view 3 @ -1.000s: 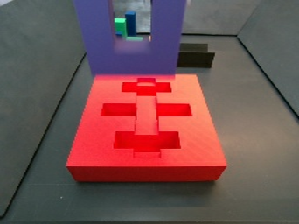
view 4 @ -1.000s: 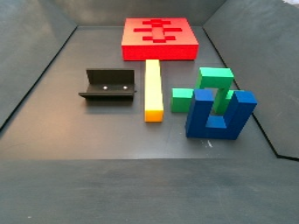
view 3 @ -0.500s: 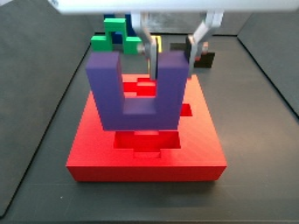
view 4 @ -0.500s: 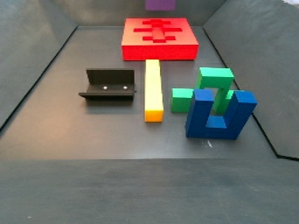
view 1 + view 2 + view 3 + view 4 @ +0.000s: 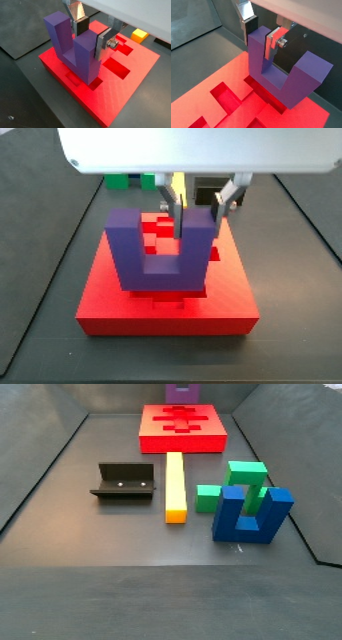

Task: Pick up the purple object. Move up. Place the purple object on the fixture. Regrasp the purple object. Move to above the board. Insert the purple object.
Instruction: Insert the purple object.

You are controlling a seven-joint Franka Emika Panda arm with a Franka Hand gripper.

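My gripper (image 5: pixel 198 203) is shut on the purple object (image 5: pixel 160 253), a U-shaped block held with its two prongs pointing up. The silver fingers clamp one prong, as both wrist views show (image 5: pixel 93 34) (image 5: pixel 262 34). The purple object (image 5: pixel 77 47) (image 5: pixel 281 75) hangs low over the red board (image 5: pixel 120 308), with its base close to a recessed cut-out. I cannot tell whether they touch. In a side view the board (image 5: pixel 183 444) lies at the far end, and the purple object (image 5: pixel 182 391) shows at the frame edge. The dark fixture (image 5: pixel 123 482) stands empty.
A yellow bar (image 5: pixel 175 484) lies between the fixture and a green stepped block (image 5: pixel 238 479). A blue U-shaped block (image 5: pixel 251 514) stands in front of the green one. Dark sloped walls ring the floor. The green block (image 5: pixel 123 180) shows behind the gripper.
The gripper has come down with the purple object, from high near the camera to low over the board. The other pieces have not moved.
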